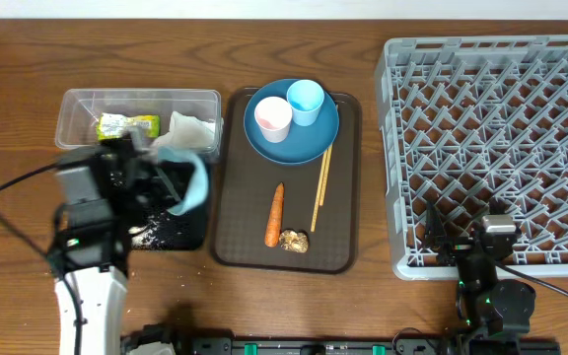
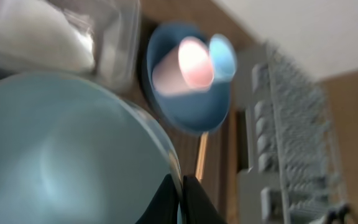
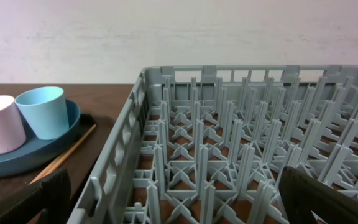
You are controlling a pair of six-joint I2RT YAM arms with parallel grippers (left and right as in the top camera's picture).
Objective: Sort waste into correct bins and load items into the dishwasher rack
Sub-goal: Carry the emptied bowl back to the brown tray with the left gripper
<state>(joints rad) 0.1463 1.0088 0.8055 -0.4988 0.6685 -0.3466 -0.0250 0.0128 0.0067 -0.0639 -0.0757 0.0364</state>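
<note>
- Overhead view: the white bowl with light blue outside (image 1: 197,184) is tipped steeply on edge at centre left. Its light blue curve bulges toward the right of the frame, above the black tray (image 1: 187,237), which has rice (image 1: 149,233) scattered on it.
- The left gripper (image 2: 183,186) has its fingers drawn nearly together, pinching the bowl's rim. The left wrist view is blurred.
- The left arm (image 1: 92,266) rises from the lower left and bends over the black tray, just below the clear tub (image 1: 77,104).
- The tub holds the yellow-green wrapper (image 1: 126,125) and the white napkin (image 1: 193,129).
- On the brown serving tray (image 1: 240,212), the carrot stick (image 1: 275,215) and chopsticks (image 1: 321,187) run top to bottom. The brown lump (image 1: 295,240) lies at the carrot's lower end.
- The blue plate (image 1: 299,146) carries the pink cup (image 1: 272,118) and light blue cup (image 1: 305,101), upright and touching.
- The right gripper (image 3: 179,211) is spread wide and empty at the lower edge of the dishwasher rack (image 1: 496,148).
</note>
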